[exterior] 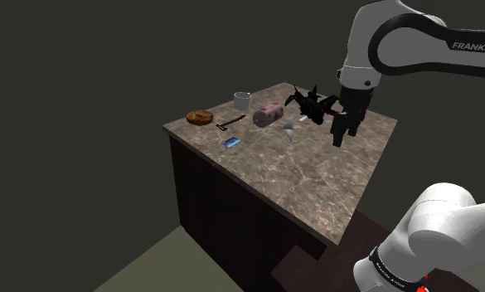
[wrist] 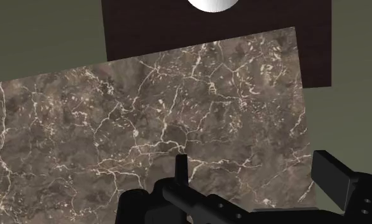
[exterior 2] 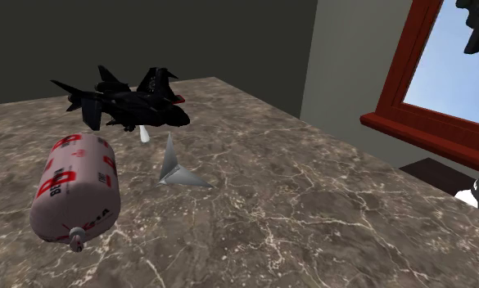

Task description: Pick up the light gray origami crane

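Light gray folded-paper origami crane [exterior 2: 178, 170] lies free on the brown veined marble countertop [exterior 2: 327, 221], wings spread. Closest to the second exterior camera, a pink-and-white cylindrical canister [exterior 2: 74, 188] lies on its side near the crane. Just behind the crane sits a black toy fighter jet [exterior 2: 131, 102]. The all-black gripper [exterior: 345, 137] hangs above the counter by the jet, fingers apart, holding nothing, clear of the crane. Farther off in the shoulder view are a small blue card [exterior: 230, 143], a hammer-like tool [exterior: 230, 123], a brown doughnut [exterior: 200, 117] and a white cup [exterior: 242, 101].
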{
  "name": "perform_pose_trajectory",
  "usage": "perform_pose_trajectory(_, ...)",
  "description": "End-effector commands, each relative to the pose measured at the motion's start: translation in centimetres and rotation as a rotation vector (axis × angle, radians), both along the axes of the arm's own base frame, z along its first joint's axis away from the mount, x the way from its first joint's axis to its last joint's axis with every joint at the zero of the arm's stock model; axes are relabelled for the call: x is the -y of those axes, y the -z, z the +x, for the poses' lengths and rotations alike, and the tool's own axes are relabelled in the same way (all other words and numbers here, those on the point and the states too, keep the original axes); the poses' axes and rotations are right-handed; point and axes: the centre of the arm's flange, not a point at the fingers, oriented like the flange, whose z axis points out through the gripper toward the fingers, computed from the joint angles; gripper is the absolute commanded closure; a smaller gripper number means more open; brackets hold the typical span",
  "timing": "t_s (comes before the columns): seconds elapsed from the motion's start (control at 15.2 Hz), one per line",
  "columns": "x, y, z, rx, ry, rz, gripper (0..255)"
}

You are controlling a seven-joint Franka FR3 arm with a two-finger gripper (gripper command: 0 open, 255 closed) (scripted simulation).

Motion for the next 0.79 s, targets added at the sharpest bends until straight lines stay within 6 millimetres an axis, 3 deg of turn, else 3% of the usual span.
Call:
perform_pose_trajectory(0.0,0.0,0.0,0.0,0.0,0.0,0.0,0)
perform_pose_trajectory(0.73,10.3,4.7,8.9,0.008,-0.197,0.038,0)
